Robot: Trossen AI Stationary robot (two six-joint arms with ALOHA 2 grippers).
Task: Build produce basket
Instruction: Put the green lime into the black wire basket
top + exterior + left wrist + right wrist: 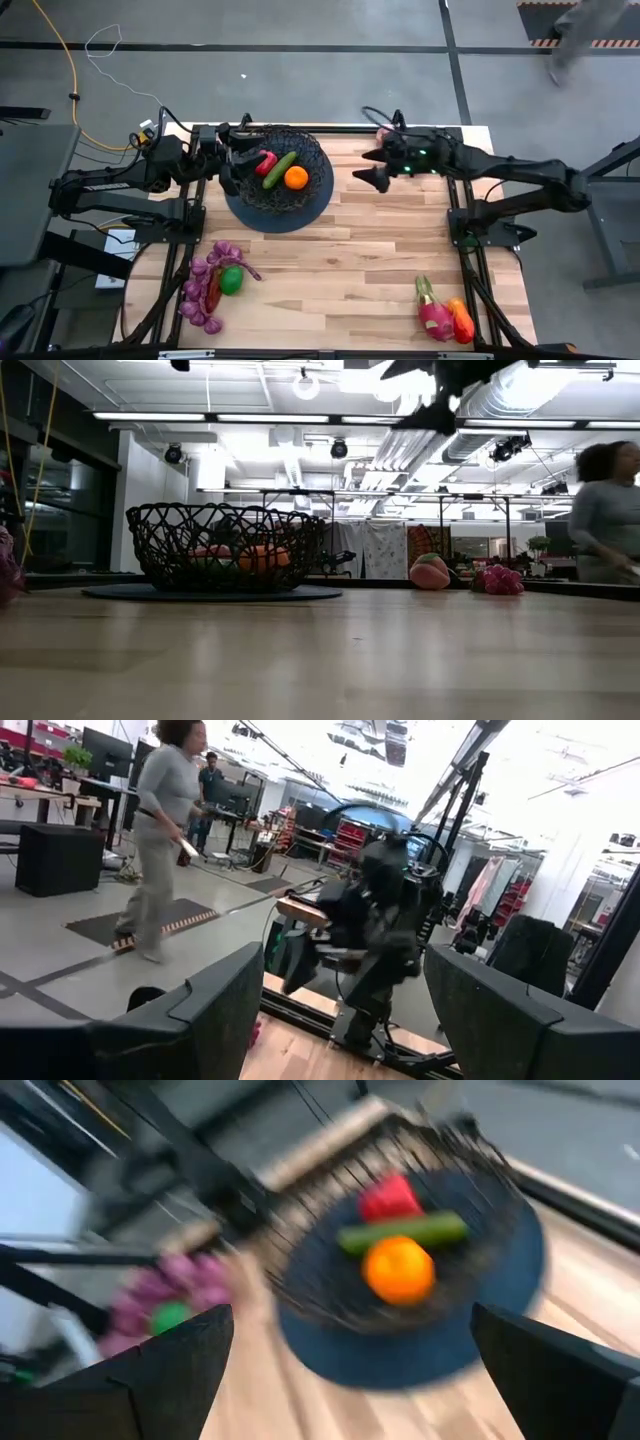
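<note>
Right gripper [371,168] jaws wide open, empty, left gripper [232,160] high above basket [318,190] rim, apparently open, empty

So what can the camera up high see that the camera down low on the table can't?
Only the high view shows the green lime by the purple grape bunches, the pink and orange fruits at the near edge, and both arms. Both views show a person in the room behind. Both show the round black wire basket holding an orange.
</note>
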